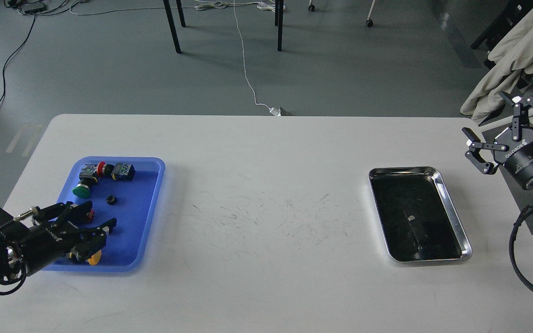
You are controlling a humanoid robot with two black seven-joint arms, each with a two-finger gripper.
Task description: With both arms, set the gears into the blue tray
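Observation:
The blue tray (133, 217) lies on the left of the white table. One tiny black gear (111, 200) rests inside it, near the middle. My left gripper (99, 215) reaches in from the lower left and hangs open over the tray's near half, just short of that gear, with a small red-orange part showing between its fingers. My right gripper (489, 121) is open and empty at the table's far right edge, well away from both trays.
Push-buttons with green (81, 190), red (102, 167) and yellow (94, 259) caps also lie in the blue tray. A shiny steel tray (453, 217) with a dark inside sits on the right. Scuffed white table (266, 208) lies between them.

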